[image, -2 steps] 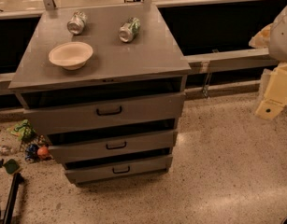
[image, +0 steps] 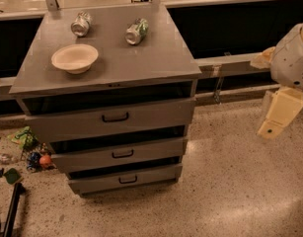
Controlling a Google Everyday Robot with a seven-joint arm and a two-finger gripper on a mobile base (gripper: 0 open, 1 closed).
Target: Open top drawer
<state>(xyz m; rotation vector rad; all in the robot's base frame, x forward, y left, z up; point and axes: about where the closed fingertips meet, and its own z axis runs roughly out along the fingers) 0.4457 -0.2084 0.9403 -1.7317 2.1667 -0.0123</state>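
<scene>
You have the grey desk [image: 156,58] in the middle of the view. The top drawer [image: 156,113] sits directly under its top plate, above the two lower drawers [image: 156,149], with a dark gap over its front. The claw [image: 278,116] hangs at the right edge of the view, well apart from the desk and over the speckled floor [image: 240,191], and it is open. On the desk a pale bowl [image: 74,58] stands near the left front, a silver can [image: 81,23] and a green can [image: 136,31] lie on their sides behind it, and the small black handle [image: 115,117] is at the centre of the top drawer's front.
</scene>
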